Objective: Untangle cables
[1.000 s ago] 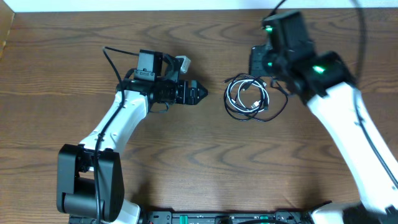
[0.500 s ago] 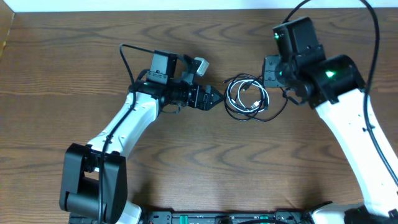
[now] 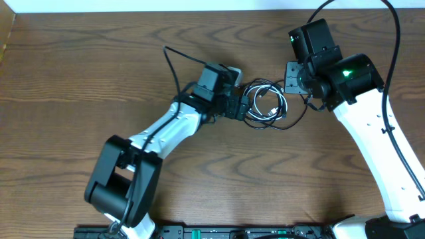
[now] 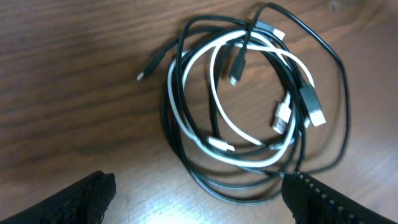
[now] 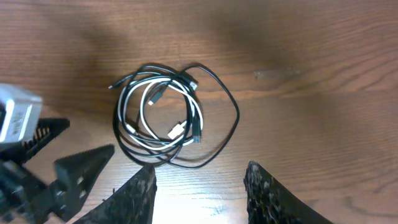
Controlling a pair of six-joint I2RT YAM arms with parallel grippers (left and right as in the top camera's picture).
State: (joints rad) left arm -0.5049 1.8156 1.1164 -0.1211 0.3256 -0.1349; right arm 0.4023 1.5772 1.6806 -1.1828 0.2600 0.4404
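The cables [image 3: 264,105] lie as one tangled coil of a black and a white cord on the wooden table. In the left wrist view the white cord's plug [image 4: 221,146] and the black cord's plug [image 4: 309,99] lie inside the loops. My left gripper [image 3: 242,106] is open and empty, its fingertips [image 4: 87,199] at the coil's near left edge, astride the lowest black loop. My right gripper [image 3: 291,83] is open and empty, just right of the coil. In the right wrist view the coil [image 5: 134,134] lies ahead of that gripper [image 5: 202,196].
The table's far edge [image 3: 199,10] runs along the top, with a white wall behind it. Thick black robot wires [image 3: 174,63] arch above the left arm. The left gripper's fingers [image 5: 74,174] show at the lower left of the right wrist view.
My left arm has swung right across the table and its open fingers now reach the coil's left edge. The right gripper has stayed close to the coil.
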